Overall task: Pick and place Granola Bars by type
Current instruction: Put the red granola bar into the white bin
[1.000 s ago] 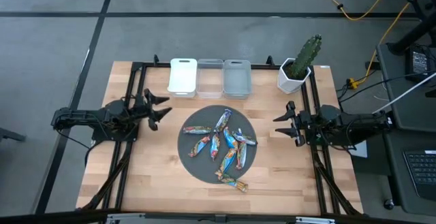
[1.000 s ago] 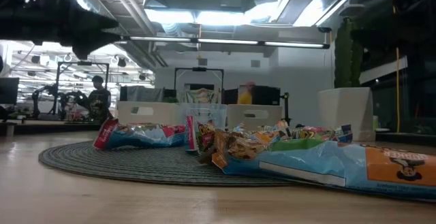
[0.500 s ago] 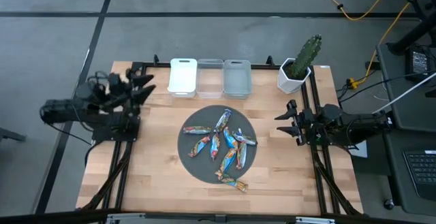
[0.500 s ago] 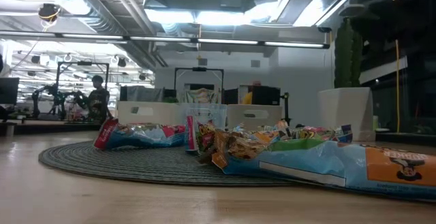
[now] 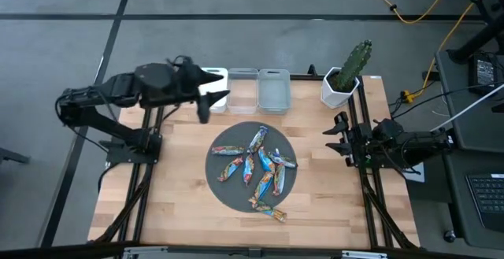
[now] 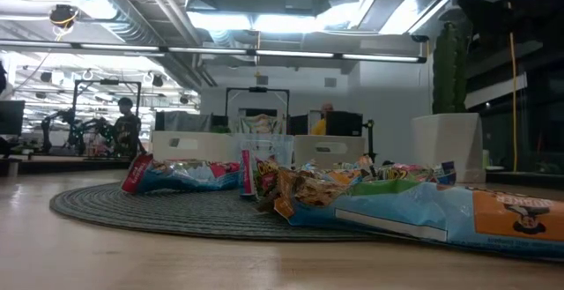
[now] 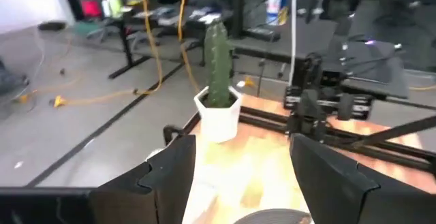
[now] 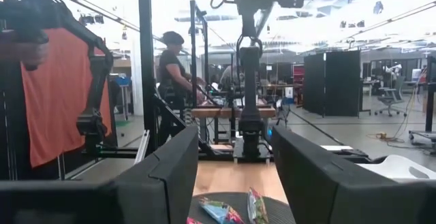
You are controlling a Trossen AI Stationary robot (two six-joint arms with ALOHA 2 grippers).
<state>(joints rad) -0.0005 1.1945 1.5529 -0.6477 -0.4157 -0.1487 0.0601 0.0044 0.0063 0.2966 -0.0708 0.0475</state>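
Several granola bars in shiny blue, orange-brown, red and silver wrappers (image 5: 257, 164) lie in a loose heap on a dark round mat (image 5: 224, 188) at the table's middle. One bar (image 5: 270, 209) lies across the mat's near rim. The low view shows the bars (image 6: 352, 193) close up. My left gripper (image 5: 206, 95) is open and empty, raised above the table's far left part, by the white bin (image 5: 213, 82); its fingers (image 7: 167, 176) stand wide apart. My right gripper (image 5: 337, 137) is open and empty at the table's right edge, pointing at the mat; its fingers (image 8: 160, 183) frame the bars (image 8: 235, 210).
Three bins stand in a row at the far edge: the white one, a clear one (image 5: 242, 90) and another clear one (image 5: 273, 90). A cactus in a white pot (image 5: 344, 78) stands at the far right corner. People show in the room beyond the table (image 8: 174, 67).
My left arm has risen from low at the table's left edge and swung toward the far edge and the right, so that its gripper now stands by the white bin, pointing toward the table's right. The bars have not moved.
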